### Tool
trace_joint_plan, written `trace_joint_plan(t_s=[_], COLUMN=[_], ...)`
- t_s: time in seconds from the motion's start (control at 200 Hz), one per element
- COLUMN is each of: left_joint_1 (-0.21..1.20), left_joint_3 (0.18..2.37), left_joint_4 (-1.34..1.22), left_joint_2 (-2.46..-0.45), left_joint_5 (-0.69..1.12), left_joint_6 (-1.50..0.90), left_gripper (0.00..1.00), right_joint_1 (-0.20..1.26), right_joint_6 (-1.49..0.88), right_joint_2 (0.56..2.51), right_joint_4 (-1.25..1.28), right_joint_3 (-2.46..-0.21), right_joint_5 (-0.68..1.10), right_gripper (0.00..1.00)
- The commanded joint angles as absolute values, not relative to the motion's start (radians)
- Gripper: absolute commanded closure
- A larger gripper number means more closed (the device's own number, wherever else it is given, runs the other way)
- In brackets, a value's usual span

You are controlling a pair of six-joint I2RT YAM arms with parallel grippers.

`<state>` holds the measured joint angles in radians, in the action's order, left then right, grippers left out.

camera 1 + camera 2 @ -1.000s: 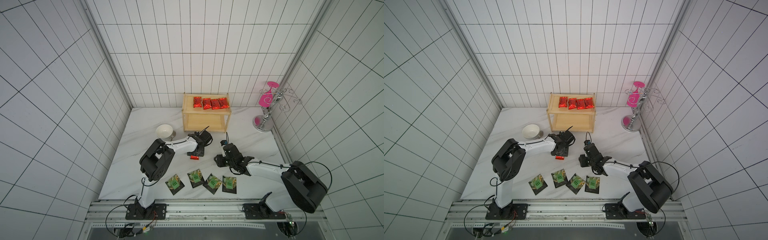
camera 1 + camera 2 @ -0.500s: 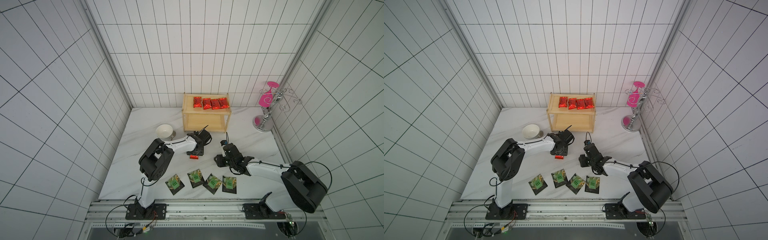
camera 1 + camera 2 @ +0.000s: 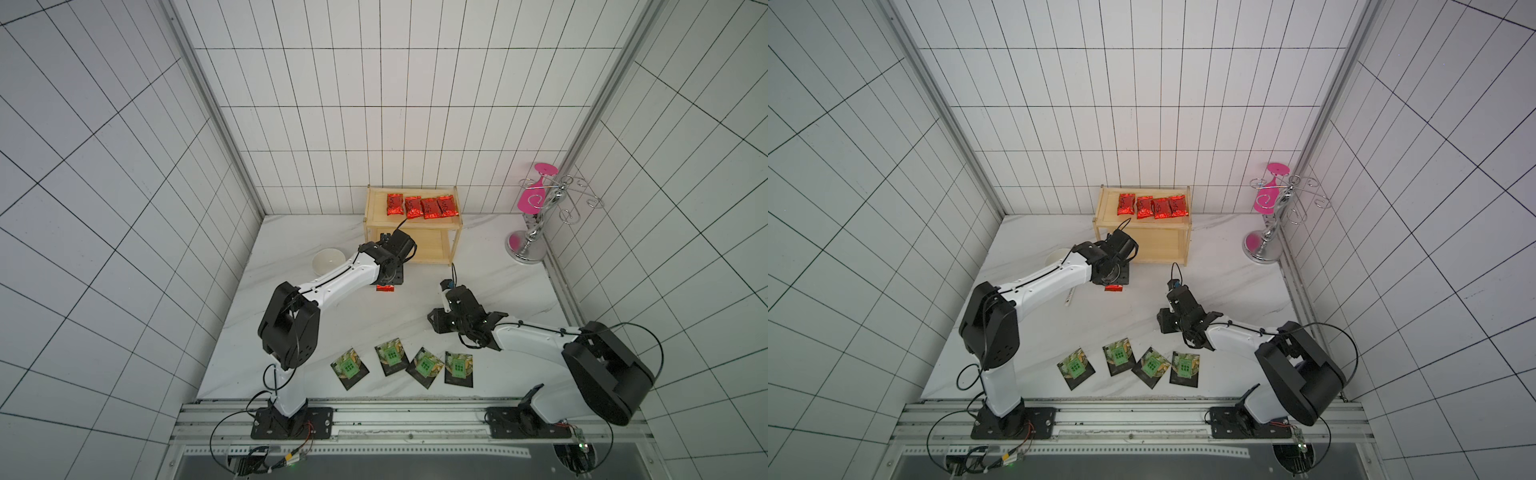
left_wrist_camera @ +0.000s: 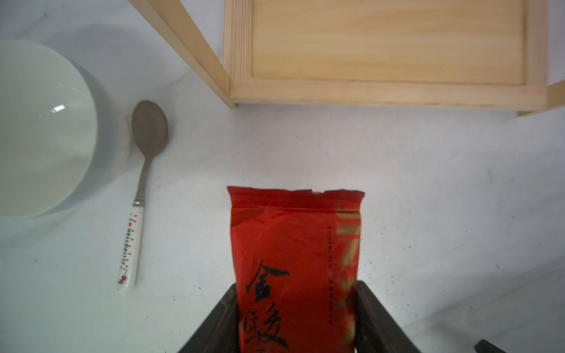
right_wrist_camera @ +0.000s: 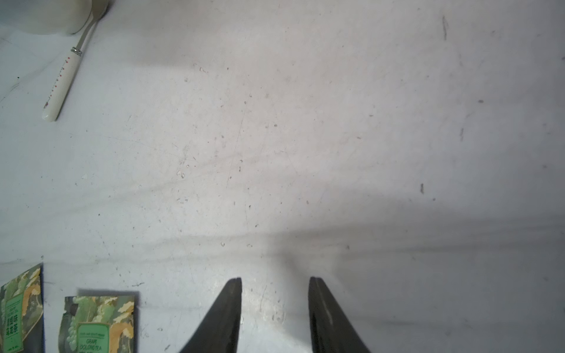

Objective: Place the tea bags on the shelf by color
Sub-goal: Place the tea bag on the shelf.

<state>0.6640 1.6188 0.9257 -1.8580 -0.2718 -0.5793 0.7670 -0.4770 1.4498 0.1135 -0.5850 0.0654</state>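
Observation:
My left gripper (image 4: 296, 284) is shut on a red tea bag (image 4: 290, 232), one finger on each long side, in front of the shelf's (image 4: 385, 91) bare lower tier. In both top views this red tea bag (image 3: 385, 288) (image 3: 1113, 288) pokes out under the left gripper (image 3: 388, 280). Several more red tea bags (image 3: 422, 206) lie in a row on the top tier of the shelf (image 3: 376, 195). Several green-labelled tea bags (image 3: 390, 356) (image 5: 97, 324) lie near the table's front edge. Above bare table, my right gripper (image 5: 275, 279) (image 3: 434, 326) is open and holds nothing.
A white bowl (image 3: 328, 261) (image 4: 39, 131) stands left of the shelf, with a spoon (image 4: 137, 195) (image 5: 62, 82) lying beside it. A chrome wire stand (image 3: 536, 216) carrying a pink glass occupies the back right corner. White tiled walls enclose the table.
The left gripper's jaws have closed a little on the red tea bag, and gripper and packet have shifted slightly toward the shelf. The right arm has not moved.

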Motion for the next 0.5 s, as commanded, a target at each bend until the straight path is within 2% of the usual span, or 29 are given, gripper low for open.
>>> trace_joint_plan(t_s=[0.0, 0.495], left_joint_1=[0.637, 0.543], left_joint_3=[1.714, 2.068], left_joint_4=[0.999, 1.026], left_joint_2=[-1.81, -1.9], left_joint_5=[-0.295, -0.375], left_joint_6=[-0.517, -0.408], left_gripper=[0.43, 0.43], right_joint_1=[0.765, 0.72], right_joint_6=[-0.461, -0.458], right_joint_2=[1.417, 1.397], right_joint_4=[0.102, 0.09], right_joint_3=[-0.621, -0.646], right_joint_5=[0.057, 0.097], right_gripper=[0.6, 0.6])
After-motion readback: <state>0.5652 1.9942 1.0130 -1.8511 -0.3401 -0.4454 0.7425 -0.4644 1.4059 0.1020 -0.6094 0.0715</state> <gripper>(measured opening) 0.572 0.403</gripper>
